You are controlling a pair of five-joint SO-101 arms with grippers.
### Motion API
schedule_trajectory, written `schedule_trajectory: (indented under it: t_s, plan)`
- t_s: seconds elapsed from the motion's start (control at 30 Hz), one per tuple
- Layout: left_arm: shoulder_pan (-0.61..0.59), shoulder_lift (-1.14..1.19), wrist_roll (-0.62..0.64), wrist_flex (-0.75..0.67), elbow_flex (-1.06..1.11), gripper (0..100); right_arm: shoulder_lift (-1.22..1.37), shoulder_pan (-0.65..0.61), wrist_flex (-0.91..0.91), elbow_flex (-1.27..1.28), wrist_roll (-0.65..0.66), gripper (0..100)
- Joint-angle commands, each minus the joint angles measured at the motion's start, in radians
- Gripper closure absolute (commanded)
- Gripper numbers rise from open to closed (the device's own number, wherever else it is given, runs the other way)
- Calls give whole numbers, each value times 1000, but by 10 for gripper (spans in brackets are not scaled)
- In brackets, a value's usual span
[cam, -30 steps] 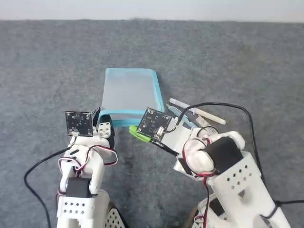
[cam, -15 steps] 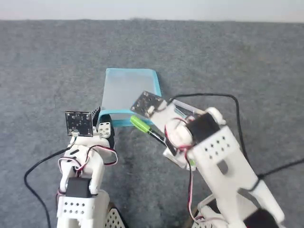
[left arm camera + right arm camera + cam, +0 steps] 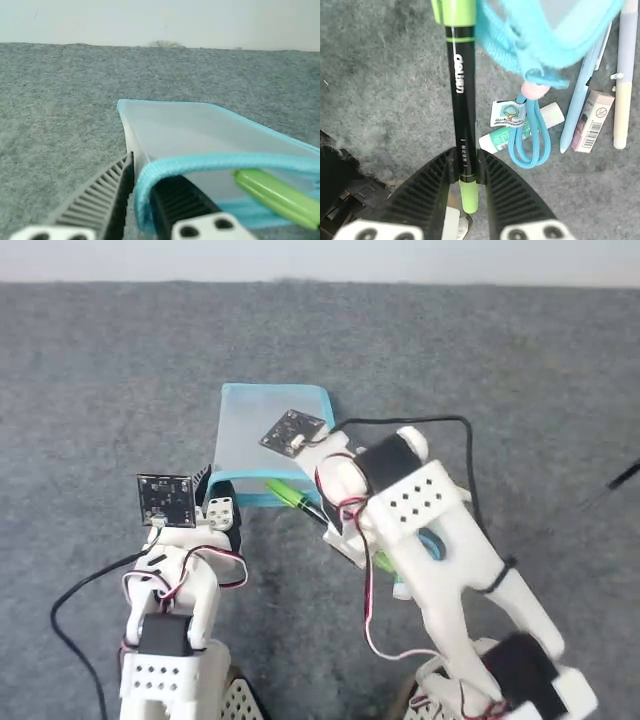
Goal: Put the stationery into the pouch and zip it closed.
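High view first: finds the pouch [image 3: 260, 430] lying flat on the grey counter [image 3: 100, 370], mouth gaping toward both arms. Puts the left hand [image 3: 142, 172] at one corner of that mouth, fingers clamped on the blue rim, which is raised above the lower layer. Has the right hand [image 3: 466, 160] pinched tight on a pen [image 3: 462, 100], black barrel between the fingers, green cap end poked under the raised rim and just inside the mouth. Counts four more pieces on the counter beside the pouch, on the right arm's side: a white-and-green tube [image 3: 550, 115], a pale blue pen [image 3: 582, 100], an eraser [image 3: 592, 120] and a cream pen [image 3: 621, 90]. Notes the zipper pull [image 3: 537, 90] at the rim's other corner, its blue cord loop [image 3: 529, 110] and small tag [image 3: 507, 114] lying against the tube.
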Motion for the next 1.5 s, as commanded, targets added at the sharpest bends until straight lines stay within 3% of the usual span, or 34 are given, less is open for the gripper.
schedule_trajectory:
  t_s: [0.0, 0.53, 0.7, 0.87, 1.47]
  plan:
    - [11, -18, 6, -37, -25, 989, 16, -5, 39, -89, -14, 992]
    - [61, -18, -41, -37, -7, 989, 271, 179, 39, -322, -35, 992]
    - [164, -18, -95, -35, 21, 989, 295, 226, 39, -342, -35, 992]
    - [244, -18, -132, -37, 39, 989, 291, 194, 39, -358, -61, 992]
    - [247, -18, -132, -37, 42, 989, 303, 7, 27, -585, -72, 992]
